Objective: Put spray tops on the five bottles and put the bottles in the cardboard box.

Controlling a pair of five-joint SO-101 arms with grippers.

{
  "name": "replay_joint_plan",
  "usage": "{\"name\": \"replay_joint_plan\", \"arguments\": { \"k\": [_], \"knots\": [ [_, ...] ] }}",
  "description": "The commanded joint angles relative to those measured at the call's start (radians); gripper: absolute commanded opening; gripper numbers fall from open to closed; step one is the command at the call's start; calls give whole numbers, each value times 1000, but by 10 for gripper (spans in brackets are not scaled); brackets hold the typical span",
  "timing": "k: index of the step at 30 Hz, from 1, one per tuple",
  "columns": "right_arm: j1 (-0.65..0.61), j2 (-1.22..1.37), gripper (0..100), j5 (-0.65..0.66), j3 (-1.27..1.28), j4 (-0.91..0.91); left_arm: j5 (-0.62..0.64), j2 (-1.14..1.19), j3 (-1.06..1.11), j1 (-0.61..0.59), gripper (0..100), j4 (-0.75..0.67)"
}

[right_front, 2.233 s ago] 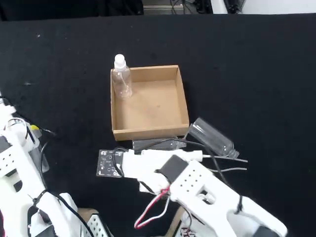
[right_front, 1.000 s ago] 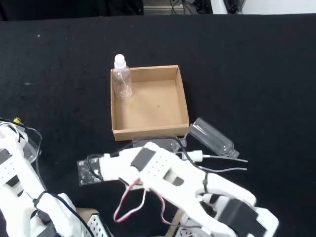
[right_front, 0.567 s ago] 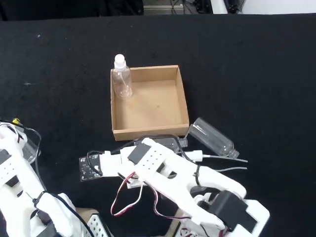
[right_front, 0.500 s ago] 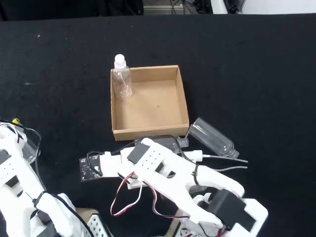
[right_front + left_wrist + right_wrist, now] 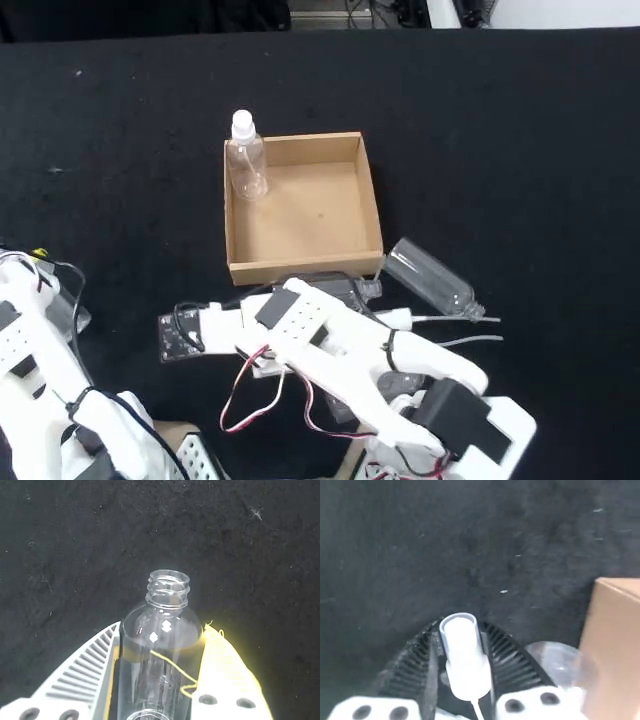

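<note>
Clear plastic sits in my left gripper, its fingers closed on the shoulders of an uncapped bottle whose open neck points up the left wrist picture. My right gripper is clamped around a white spray top. At the centre of the high picture the cardboard box holds one capped bottle upright in its upper left corner, and a bare bottle lies just off its lower right corner. I take this for the capping step: next I must line the top over that open neck and seat it.
</note>
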Motion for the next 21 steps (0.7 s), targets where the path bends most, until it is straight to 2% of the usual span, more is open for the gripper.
{"name": "replay_joint_plan", "arguments": {
  "k": [1,7,13,17,21],
  "knots": [
    [15,-154,10,-60,-102,78,12,-43,-59,-8,30,14],
    [37,-424,11,-176,-306,255,12,-43,-58,16,30,14],
    [169,-625,11,-342,-581,290,12,-60,-105,136,30,14],
    [213,-662,11,-465,-776,298,12,-163,-99,225,32,18],
    [250,-662,11,-483,-895,298,12,-339,-7,320,33,14]
  ]
}}
